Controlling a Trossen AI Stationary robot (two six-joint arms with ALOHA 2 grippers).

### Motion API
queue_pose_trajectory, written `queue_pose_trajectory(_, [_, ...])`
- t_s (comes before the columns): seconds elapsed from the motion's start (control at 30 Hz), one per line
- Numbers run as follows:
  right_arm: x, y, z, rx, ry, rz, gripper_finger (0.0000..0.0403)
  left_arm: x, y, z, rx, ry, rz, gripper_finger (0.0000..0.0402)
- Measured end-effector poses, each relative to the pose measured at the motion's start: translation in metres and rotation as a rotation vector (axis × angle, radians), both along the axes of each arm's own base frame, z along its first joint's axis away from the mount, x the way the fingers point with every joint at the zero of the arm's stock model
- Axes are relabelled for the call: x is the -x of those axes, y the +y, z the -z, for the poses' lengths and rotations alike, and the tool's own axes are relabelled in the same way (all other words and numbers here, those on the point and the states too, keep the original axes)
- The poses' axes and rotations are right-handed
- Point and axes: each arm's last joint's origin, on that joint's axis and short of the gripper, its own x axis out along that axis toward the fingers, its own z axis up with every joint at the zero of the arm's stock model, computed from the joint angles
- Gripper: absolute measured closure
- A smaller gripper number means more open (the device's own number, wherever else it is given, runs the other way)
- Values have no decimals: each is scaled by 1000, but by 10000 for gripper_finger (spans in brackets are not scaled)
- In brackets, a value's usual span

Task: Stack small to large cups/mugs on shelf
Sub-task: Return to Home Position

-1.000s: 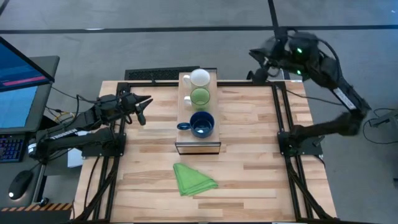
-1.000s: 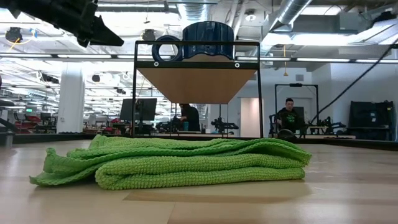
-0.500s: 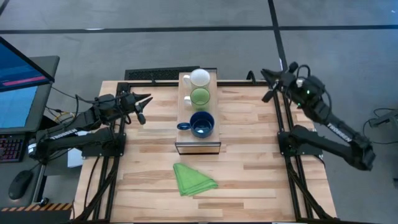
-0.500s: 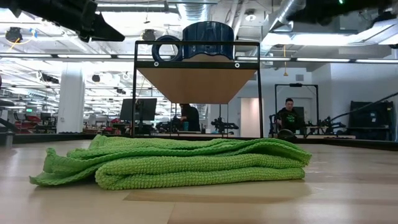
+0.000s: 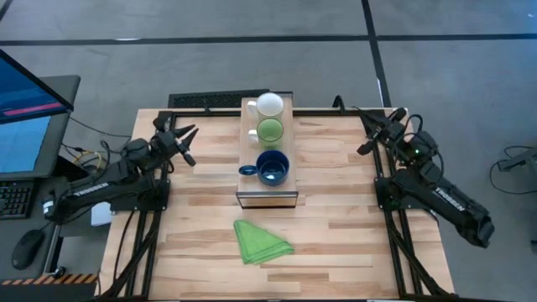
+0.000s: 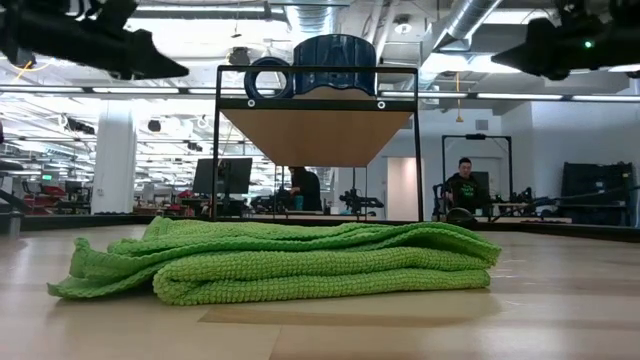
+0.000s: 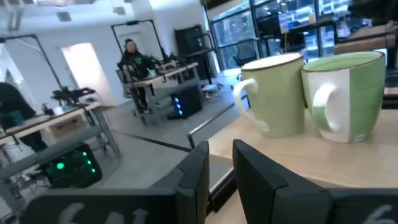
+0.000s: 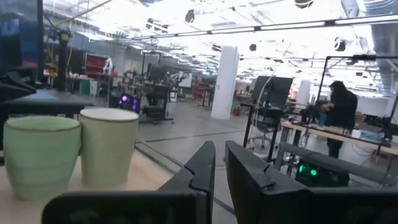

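Three mugs stand in a row on the flat top of the light-wood shelf [image 5: 268,195]: the small white mug [image 5: 269,104] at the far end, the light green mug [image 5: 269,130] in the middle, the dark blue mug [image 5: 273,167] at the near end. The low view shows the blue mug [image 6: 335,62] on the shelf [image 6: 318,135]. My left gripper [image 5: 183,137] hovers slightly open to the left of the shelf, pointing level at the white mug [image 7: 277,93] and green mug [image 7: 348,93]. My right gripper [image 5: 375,127] hovers slightly open near the table's right edge, facing the green mug [image 8: 40,155] and white mug [image 8: 109,152].
A folded green cloth [image 5: 261,241] lies on the slatted tabletop [image 5: 336,218] in front of the shelf's near end. Black frame rails [image 5: 382,193] run along the table's sides. A monitor [image 5: 29,109] and keyboard stand off the left edge. People sit at desks in the room behind.
My right arm has swung down from high beyond the far right corner and folded low over the table's right edge, its gripper now about level. My left gripper has stayed almost in place. The mugs and cloth have not moved.
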Motion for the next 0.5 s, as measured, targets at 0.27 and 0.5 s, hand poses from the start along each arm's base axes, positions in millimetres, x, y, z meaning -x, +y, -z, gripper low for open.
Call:
queue_pose_trajectory(0.27, [8,8,26,17,-39,-2,343,18,-7,21,-33,-80,-12,339])
queue_pose_trajectory(0.5, [11,11,38,4,-40,-4,343,23,-9,36,-54,-99,-40,339])
